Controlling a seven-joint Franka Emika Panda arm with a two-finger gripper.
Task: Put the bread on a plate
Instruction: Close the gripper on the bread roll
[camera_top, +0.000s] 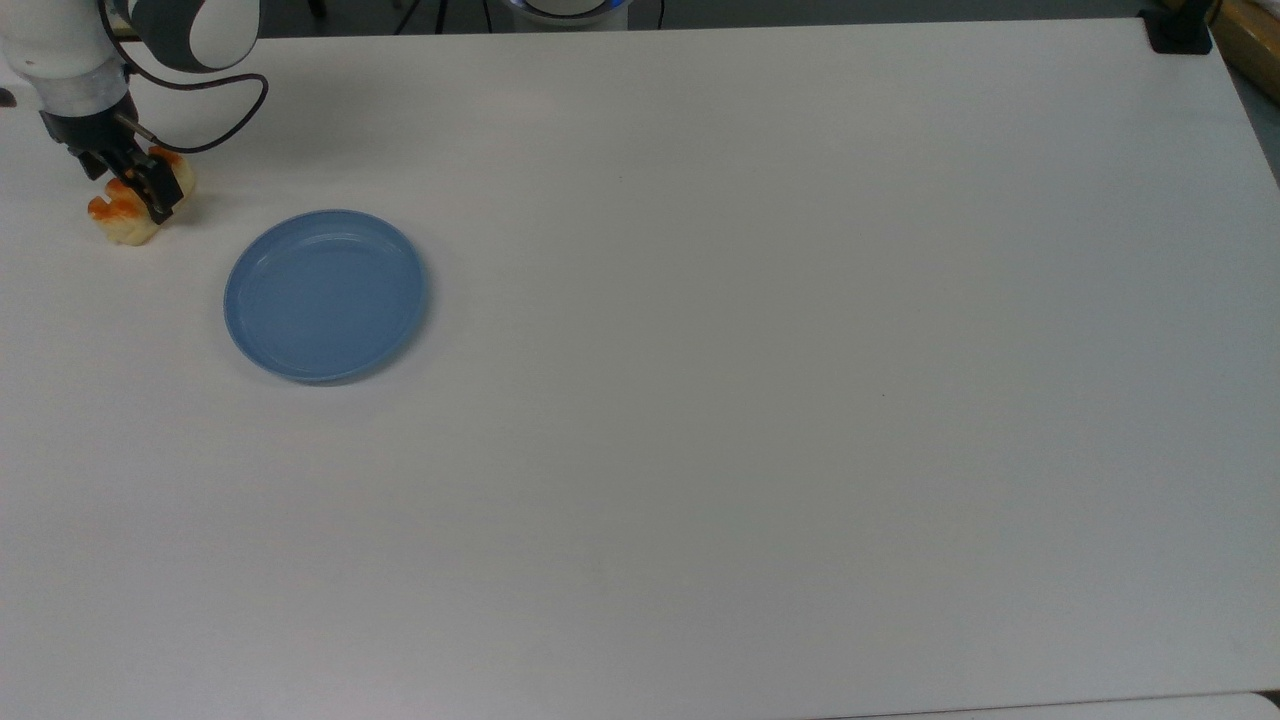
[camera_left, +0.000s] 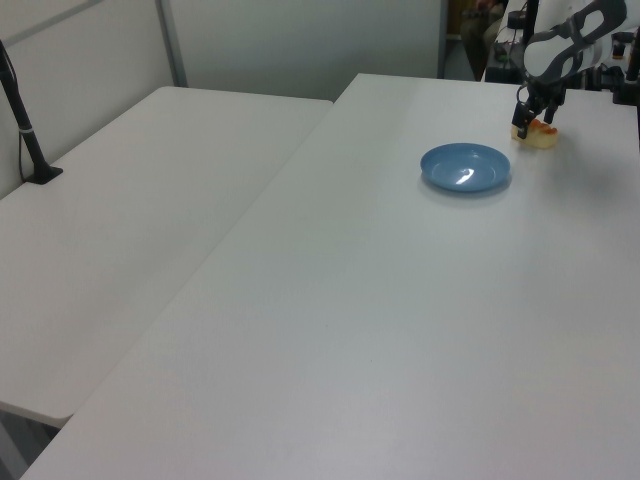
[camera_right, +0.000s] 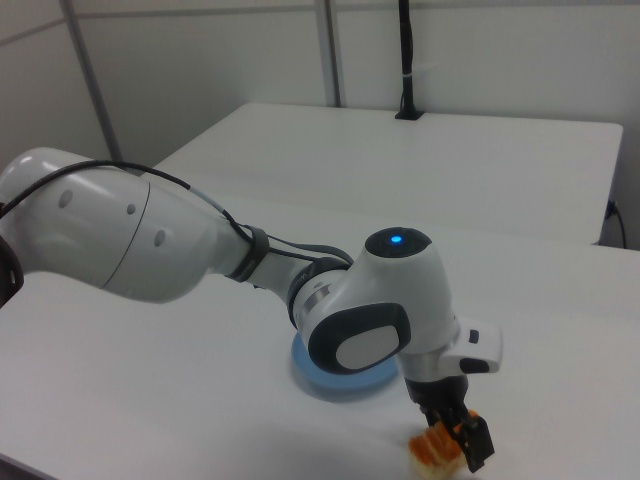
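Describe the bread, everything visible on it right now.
The bread is a small oblong loaf, pale cream on the sides with orange-brown toasted bumps on top, matte like a toy or foam. It lies flat on the white table near the top view's upper left corner, clear of the light blue plate, which sits to the top view's right of it. The gripper is down over its middle with the jaws straddling it, one dark finger against its side.
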